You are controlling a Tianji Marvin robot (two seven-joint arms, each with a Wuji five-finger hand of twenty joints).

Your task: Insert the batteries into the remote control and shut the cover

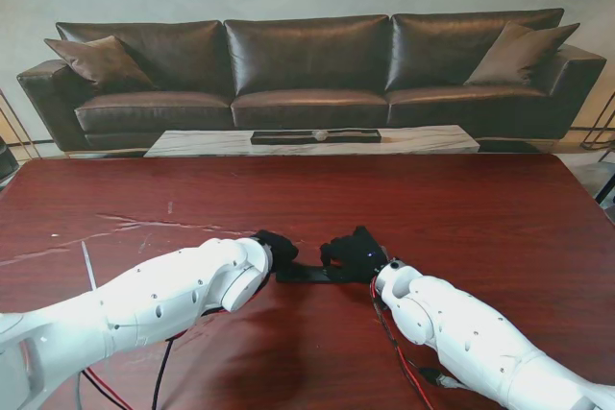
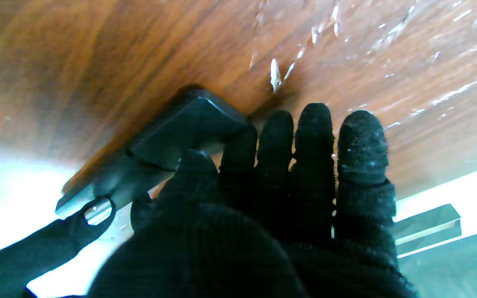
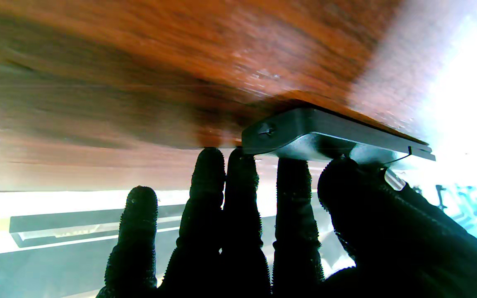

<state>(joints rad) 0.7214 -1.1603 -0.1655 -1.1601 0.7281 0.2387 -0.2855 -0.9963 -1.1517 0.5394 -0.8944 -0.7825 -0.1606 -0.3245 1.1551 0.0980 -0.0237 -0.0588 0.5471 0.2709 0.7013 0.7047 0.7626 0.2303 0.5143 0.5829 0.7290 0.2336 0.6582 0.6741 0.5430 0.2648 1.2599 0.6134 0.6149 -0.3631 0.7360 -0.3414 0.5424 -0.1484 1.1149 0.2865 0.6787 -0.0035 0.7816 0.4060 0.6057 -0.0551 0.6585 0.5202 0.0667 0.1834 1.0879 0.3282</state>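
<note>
You see the left hand (image 1: 272, 248) and right hand (image 1: 354, 253) each clamped on an end of the black remote control (image 1: 309, 274) lying on the tabletop (image 1: 461, 208).

Remote (image 1: 309, 274) mostly hidden in stand view, both ends under the left hand (image 1: 274, 249) and right hand (image 1: 357, 254); only a dark middle strip shows. Batteries, cover: can't tell, too small. Left wrist view: remote (image 2: 172, 136) partly behind fingers (image 2: 317, 136), near end blurred; a small shiny round bit beside it, unclear what. Right wrist view: remote (image 3: 317, 134) underside covered by thumb (image 3: 358, 186), far end visible against glare. Both arms cut off at bottom edge.
</note>
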